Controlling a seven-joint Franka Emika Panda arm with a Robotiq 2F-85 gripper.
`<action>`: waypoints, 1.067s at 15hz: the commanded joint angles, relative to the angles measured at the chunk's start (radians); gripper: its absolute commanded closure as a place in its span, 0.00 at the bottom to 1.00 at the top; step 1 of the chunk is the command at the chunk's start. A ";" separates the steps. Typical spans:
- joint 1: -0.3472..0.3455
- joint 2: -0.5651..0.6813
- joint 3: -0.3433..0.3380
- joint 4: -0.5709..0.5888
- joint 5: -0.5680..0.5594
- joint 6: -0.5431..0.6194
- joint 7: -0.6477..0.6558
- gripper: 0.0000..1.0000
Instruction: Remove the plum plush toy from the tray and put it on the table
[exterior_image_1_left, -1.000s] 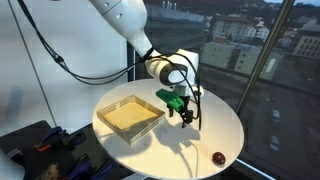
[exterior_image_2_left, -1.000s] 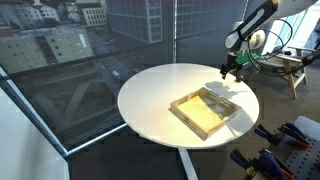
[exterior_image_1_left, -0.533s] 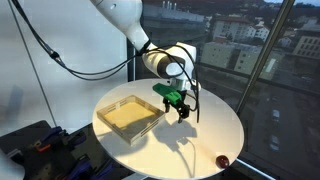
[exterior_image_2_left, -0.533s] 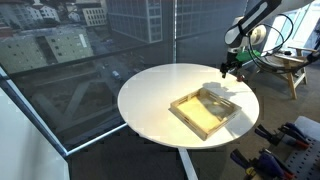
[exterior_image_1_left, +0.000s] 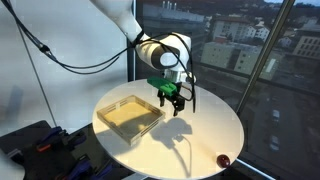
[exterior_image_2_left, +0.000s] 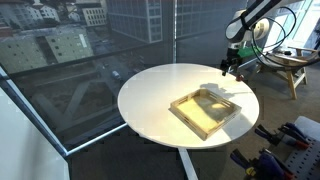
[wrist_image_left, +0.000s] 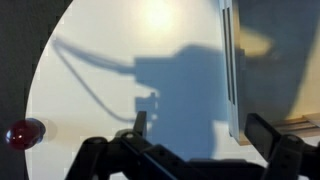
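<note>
The plum plush toy (exterior_image_1_left: 223, 159) is a tiny dark red ball. It lies on the white round table (exterior_image_1_left: 200, 135) near its edge, far from the tray; it also shows at the left edge of the wrist view (wrist_image_left: 24, 133). The pale yellowish tray (exterior_image_1_left: 130, 116) sits on the table and looks empty in both exterior views (exterior_image_2_left: 205, 111). My gripper (exterior_image_1_left: 169, 99) hangs in the air above the table beside the tray, open and empty. In the wrist view its fingers (wrist_image_left: 205, 132) are spread wide with nothing between them.
A glass wall with a city view stands behind the table. Black cables (exterior_image_1_left: 60, 60) run from the arm. Dark equipment lies low beside the table (exterior_image_1_left: 35, 150). A wooden stand (exterior_image_2_left: 285, 65) is behind the arm.
My gripper has risen and moved back from the plum toy toward the tray side. It stays open and empty. The plum toy has rolled slightly toward the table's edge; the tray has not moved.
</note>
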 joint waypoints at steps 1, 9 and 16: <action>0.005 -0.082 -0.001 -0.061 0.005 -0.027 -0.040 0.00; 0.030 -0.191 -0.003 -0.130 0.007 -0.055 -0.057 0.00; 0.077 -0.252 -0.004 -0.176 -0.003 -0.053 -0.008 0.00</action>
